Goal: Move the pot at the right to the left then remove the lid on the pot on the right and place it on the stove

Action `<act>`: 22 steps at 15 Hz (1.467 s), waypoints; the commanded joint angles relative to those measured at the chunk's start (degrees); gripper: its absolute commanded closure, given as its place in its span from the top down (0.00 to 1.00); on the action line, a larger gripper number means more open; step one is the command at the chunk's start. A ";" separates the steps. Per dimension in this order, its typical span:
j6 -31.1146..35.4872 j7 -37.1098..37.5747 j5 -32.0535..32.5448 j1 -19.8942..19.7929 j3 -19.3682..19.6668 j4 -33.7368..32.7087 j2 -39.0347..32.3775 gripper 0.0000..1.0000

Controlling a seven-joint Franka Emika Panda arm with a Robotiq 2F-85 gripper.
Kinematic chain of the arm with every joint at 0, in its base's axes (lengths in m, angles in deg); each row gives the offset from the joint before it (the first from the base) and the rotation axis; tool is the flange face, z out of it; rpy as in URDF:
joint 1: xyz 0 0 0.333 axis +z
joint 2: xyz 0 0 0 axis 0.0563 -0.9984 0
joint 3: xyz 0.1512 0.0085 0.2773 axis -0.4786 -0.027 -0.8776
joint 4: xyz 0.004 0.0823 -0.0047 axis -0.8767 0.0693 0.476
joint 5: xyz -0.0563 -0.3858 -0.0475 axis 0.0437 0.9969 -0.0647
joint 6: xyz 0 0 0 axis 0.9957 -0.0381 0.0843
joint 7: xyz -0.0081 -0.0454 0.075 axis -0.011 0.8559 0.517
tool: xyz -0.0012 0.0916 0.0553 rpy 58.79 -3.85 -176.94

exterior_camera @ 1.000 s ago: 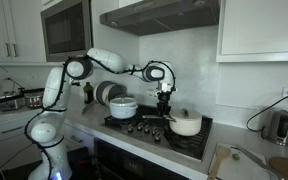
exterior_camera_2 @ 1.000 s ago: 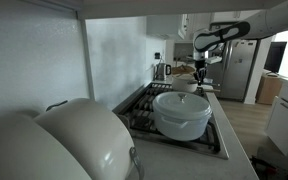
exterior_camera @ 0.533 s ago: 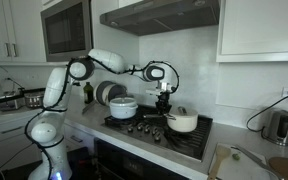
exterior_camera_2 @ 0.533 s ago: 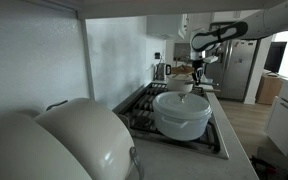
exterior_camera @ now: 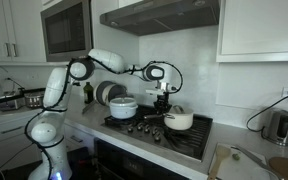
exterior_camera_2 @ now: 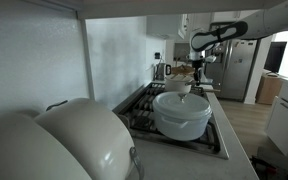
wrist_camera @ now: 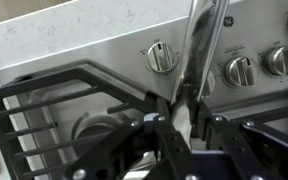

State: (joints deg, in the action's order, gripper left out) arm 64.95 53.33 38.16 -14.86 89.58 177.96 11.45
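- Kitchen counter with black stove under a hood; larger white lidded pot and kettle flank the work area.
- pot sits on the grate, partly hidden behind the larger pot in an exterior view.
- gripper at the pot's rim.
- Wrist view: jaws nearly closed on a long shiny metal handle; knobs behind.

GE logo on the stove

the gripper holds the small pot's handle, beyond the large lidded pot on the stove.
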 commanded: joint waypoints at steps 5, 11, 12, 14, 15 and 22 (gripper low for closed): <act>-4.51 -9.79 -0.07 0.41 -1.93 2.56 2.89 0.07; -6.26 -12.08 -0.22 0.97 -2.80 5.65 5.37 0.07; -6.38 -12.17 -0.19 1.06 -2.90 6.27 5.82 0.07; -6.87 -12.71 -0.19 1.25 -3.12 7.45 6.73 0.07; -7.10 -12.83 -0.15 1.43 -3.24 8.09 7.29 0.07; -5.54 -10.69 -0.52 3.06 -3.43 12.13 9.83 0.07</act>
State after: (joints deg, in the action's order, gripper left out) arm 60.30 43.02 38.19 -13.08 86.76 185.81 17.63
